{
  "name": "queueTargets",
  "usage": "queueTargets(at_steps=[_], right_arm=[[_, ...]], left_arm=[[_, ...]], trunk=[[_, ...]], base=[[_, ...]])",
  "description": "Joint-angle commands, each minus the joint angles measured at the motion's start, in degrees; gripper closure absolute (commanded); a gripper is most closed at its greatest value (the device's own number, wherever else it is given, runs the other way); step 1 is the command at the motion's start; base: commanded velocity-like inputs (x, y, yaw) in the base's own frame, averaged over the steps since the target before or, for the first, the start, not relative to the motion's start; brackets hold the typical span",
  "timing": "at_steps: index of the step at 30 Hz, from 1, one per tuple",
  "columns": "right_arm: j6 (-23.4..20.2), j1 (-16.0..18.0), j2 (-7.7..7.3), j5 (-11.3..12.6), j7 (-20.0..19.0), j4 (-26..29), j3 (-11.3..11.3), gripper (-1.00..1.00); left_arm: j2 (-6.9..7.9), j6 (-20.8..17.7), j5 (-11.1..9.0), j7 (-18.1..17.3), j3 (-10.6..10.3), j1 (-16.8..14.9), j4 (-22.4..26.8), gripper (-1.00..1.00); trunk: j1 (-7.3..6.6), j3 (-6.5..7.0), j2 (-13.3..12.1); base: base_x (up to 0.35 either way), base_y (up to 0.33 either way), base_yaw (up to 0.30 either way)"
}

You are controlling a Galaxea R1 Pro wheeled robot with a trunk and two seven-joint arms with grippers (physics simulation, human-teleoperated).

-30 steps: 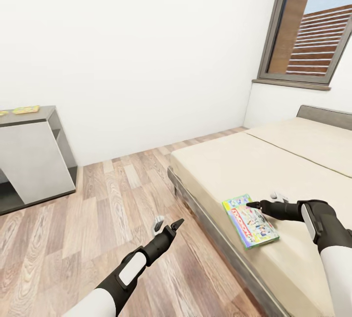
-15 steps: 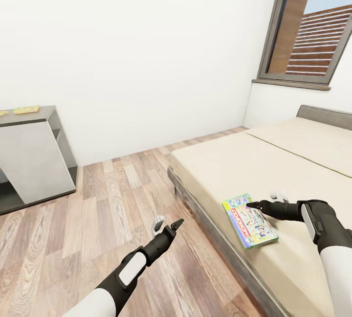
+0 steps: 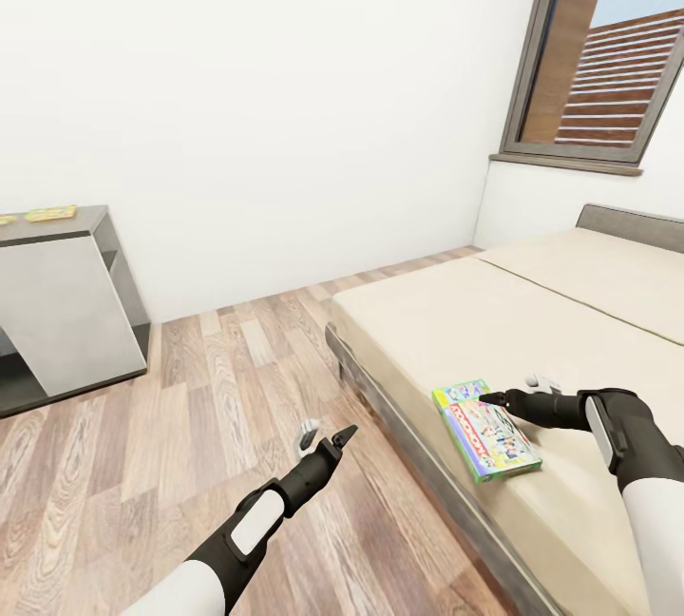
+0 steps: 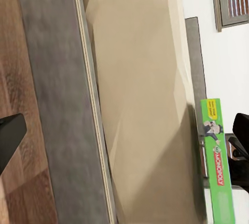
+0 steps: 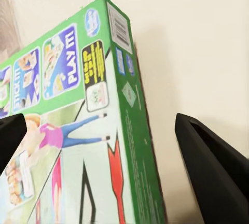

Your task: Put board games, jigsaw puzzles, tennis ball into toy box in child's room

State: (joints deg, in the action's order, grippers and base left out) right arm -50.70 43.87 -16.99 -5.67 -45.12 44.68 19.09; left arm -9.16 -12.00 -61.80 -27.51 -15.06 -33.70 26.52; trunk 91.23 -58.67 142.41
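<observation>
One board game (image 3: 484,431), a flat green-edged box with a red title band, lies near the foot edge of the bed (image 3: 589,331). My right gripper (image 3: 511,389) hovers open at the box's far end. In the right wrist view the green edge of the board game (image 5: 78,146) sits between the spread fingers (image 5: 212,167), with no contact visible. My left gripper (image 3: 328,431) is open and holds nothing, low over the floor beside the bed frame. The left wrist view shows the game's green side (image 4: 215,156). The toy box and tennis ball are out of view.
A dark grey cabinet section of the table (image 3: 66,302) stands at the left wall with two flat yellow-green items (image 3: 49,213) on top, too small to identify. Wood-plank floor (image 3: 190,407) lies between cabinet and bed. A dark-framed window (image 3: 608,55) is above the headboard.
</observation>
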Motion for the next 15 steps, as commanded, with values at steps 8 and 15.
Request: queueTargets(at_steps=[8,15], right_arm=[[-0.4,0.0,-0.16,-1.5,-0.4,-0.3,0.3,-1.00],[-0.3,0.1,-1.23,-1.4,-0.4,0.6,0.5,-1.00]], left_arm=[[-0.01,-0.3,-0.5,-0.1,-0.1,0.0,-0.1,-1.00],[-0.05,-0.3,-0.4,-0.1,-0.2,0.0,-0.2,-1.00]], trunk=[[0.00,-0.06,0.0],[0.00,-0.06,0.0]], base=[[0.000,0.000,0.000],[0.000,0.000,0.000]])
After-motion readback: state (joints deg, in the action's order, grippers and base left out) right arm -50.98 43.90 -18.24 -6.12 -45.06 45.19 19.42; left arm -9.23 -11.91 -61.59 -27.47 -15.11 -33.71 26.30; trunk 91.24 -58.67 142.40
